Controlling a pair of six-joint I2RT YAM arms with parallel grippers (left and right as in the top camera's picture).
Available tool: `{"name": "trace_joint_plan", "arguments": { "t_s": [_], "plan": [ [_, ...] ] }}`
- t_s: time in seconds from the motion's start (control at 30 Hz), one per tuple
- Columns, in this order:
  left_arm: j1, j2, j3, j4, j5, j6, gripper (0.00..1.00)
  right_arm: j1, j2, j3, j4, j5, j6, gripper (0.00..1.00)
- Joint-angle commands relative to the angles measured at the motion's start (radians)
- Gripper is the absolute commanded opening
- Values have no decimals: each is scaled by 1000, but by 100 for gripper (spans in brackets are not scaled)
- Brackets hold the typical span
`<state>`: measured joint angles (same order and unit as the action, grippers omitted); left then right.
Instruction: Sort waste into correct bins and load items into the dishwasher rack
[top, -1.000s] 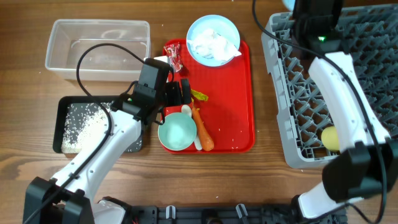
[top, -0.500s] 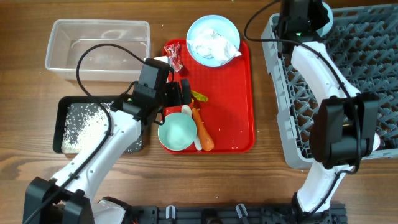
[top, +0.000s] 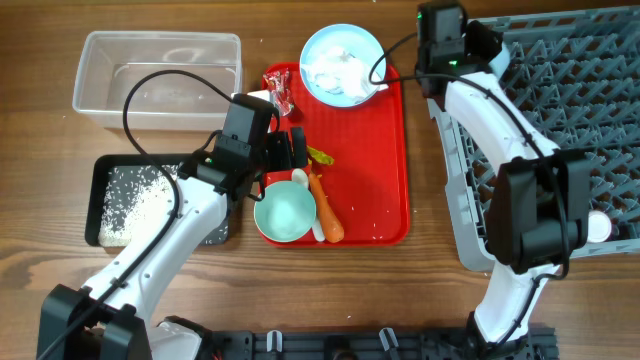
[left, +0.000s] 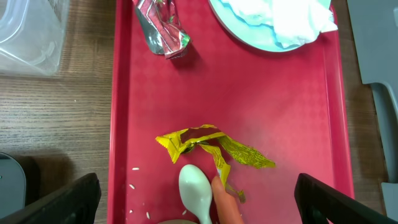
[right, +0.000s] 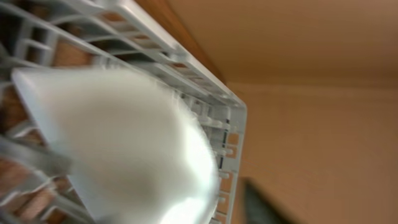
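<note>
Rack loading seems the step in hand: the left pincer (left: 199, 198) hovers over the left edge of the red tray (top: 388, 180), spread wide, with the yellow wrapper (left: 211, 149) on the tray just below it; next it should drop, close on the wrapper and carry it to the clear tub (top: 158, 80) off the tray's left side. The right pincer (top: 441, 22), off the tray's far right corner by the dishwasher rack (top: 560, 110), shows only a pale blur in its own view: apart or together, I cannot tell

Tub (top: 170, 85) and shallow bin (top: 97, 190) left of serving tray (top: 375, 160); rack (top: 560, 120) right; plate (top: 312, 50), bowl (top: 284, 212) on serving tray.
</note>
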<state>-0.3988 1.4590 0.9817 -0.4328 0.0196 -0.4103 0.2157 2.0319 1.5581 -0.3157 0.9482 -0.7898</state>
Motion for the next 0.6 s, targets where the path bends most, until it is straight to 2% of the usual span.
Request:
{"name": "trace_joint_plan", "arguments": {
  "t_s": [0.0, 0.23, 0.37, 0.4, 0.43, 0.47, 0.57],
  "plan": [
    [5, -10, 10, 2, -14, -13, 100, 30, 8, -9, -21, -25, 8, 99],
    [5, -10, 10, 2, -14, -13, 100, 67, 3, -8, 28, -29, 42, 100],
    [5, -10, 10, 2, -14, -13, 100, 108, -18, -6, 143, -29, 69, 100],
    [5, -10, 10, 2, -14, -13, 100, 121, -29, -6, 160, -31, 116, 100],
    [5, -10, 11, 2, -14, -13, 100, 141, -61, -6, 121, -72, 264, 100],
    [5, -10, 10, 2, -14, -13, 100, 146, -81, -6, 71, -124, 342, 100],
    [5, -10, 10, 2, -14, -13, 100, 149, -162, -6, -143, -481, 615, 100]
  ]
}}
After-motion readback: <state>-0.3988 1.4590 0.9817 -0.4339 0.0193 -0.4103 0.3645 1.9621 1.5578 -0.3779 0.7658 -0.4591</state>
